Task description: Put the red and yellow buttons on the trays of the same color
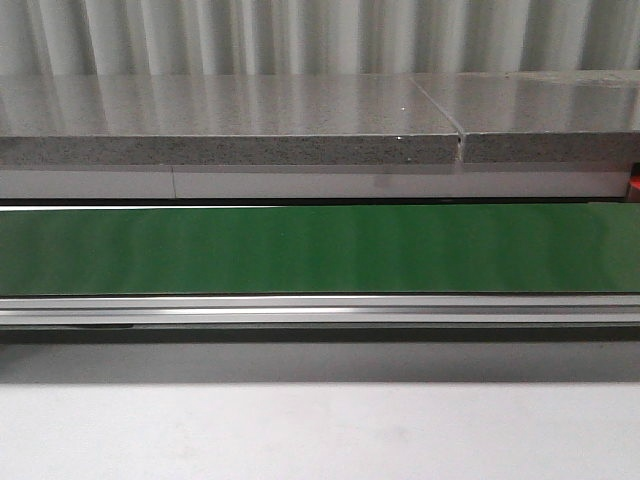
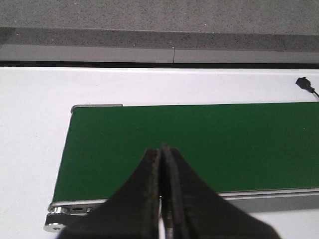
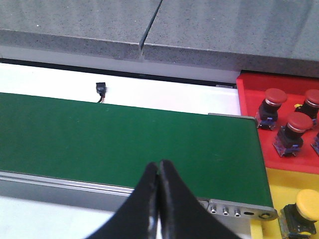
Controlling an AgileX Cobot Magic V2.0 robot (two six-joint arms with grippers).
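In the right wrist view a red tray (image 3: 249, 92) holds four red buttons (image 3: 292, 125) just past the end of the green belt (image 3: 124, 134). Nearer the camera, a yellow tray (image 3: 284, 181) carries one yellow button (image 3: 303, 206). My right gripper (image 3: 158, 164) is shut and empty over the belt's near edge, left of the trays. My left gripper (image 2: 162, 149) is shut with nothing in it above the other end of the belt (image 2: 199, 144). No button lies on the belt (image 1: 320, 250) in the front view, and neither gripper shows there.
A grey stone counter (image 1: 230, 120) runs behind the conveyor. An aluminium rail (image 1: 320, 310) edges the belt's front side. A small black connector (image 3: 101, 88) lies on the white table behind the belt, and a sliver of red (image 1: 634, 185) shows at the front view's right edge.
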